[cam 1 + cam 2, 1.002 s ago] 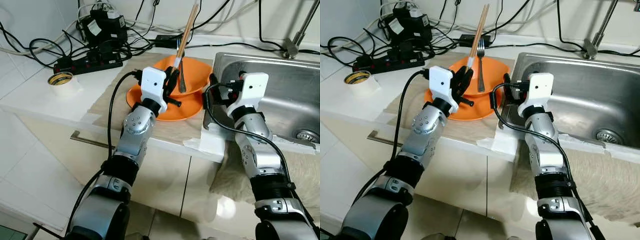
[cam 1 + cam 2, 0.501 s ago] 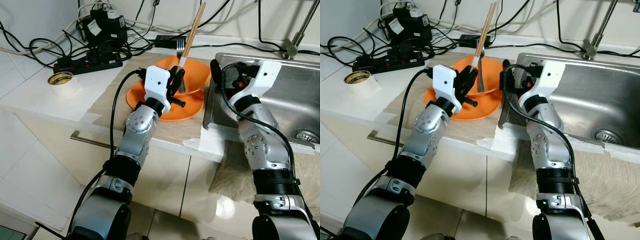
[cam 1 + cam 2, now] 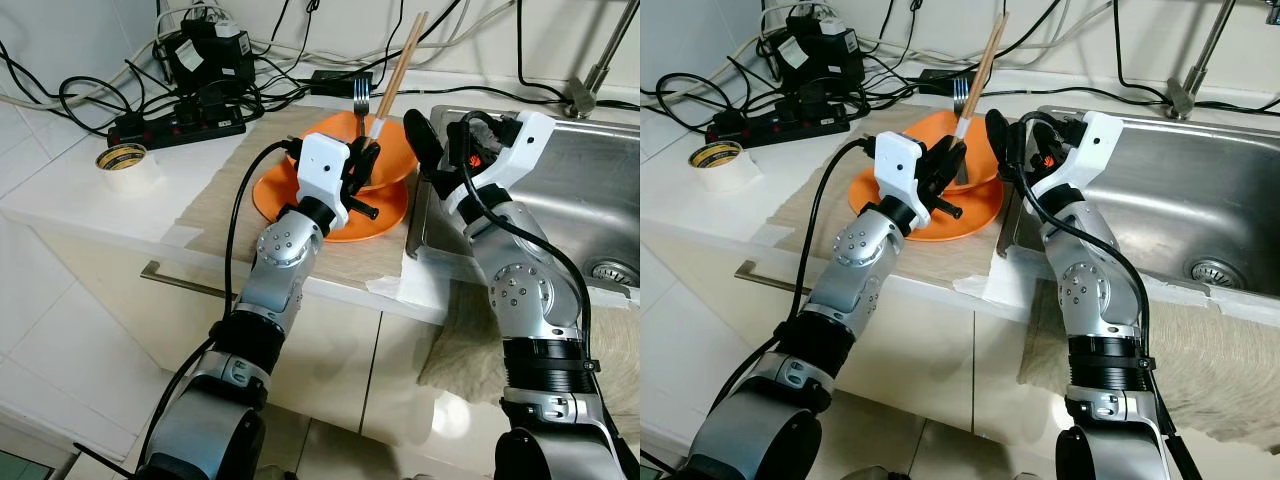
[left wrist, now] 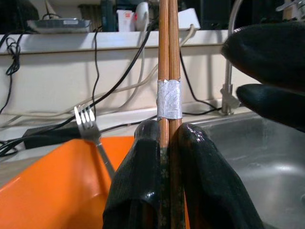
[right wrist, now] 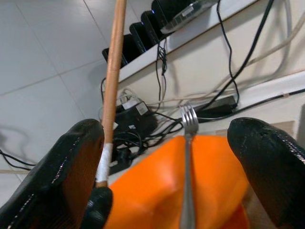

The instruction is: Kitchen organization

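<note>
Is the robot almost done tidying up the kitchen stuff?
Not yet. The left claw is shut on the chopsticks, lifted above the orange bowl. The right claw is open, close beside them. The fork leans upright in the bowl, which sits on the orange plate, so those look left to do.

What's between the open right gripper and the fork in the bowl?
Nothing visible. The right gripper is open, aimed at the fork leaning upright in the orange bowl. The chopsticks, held by the left gripper, stand just beside that path.
</note>
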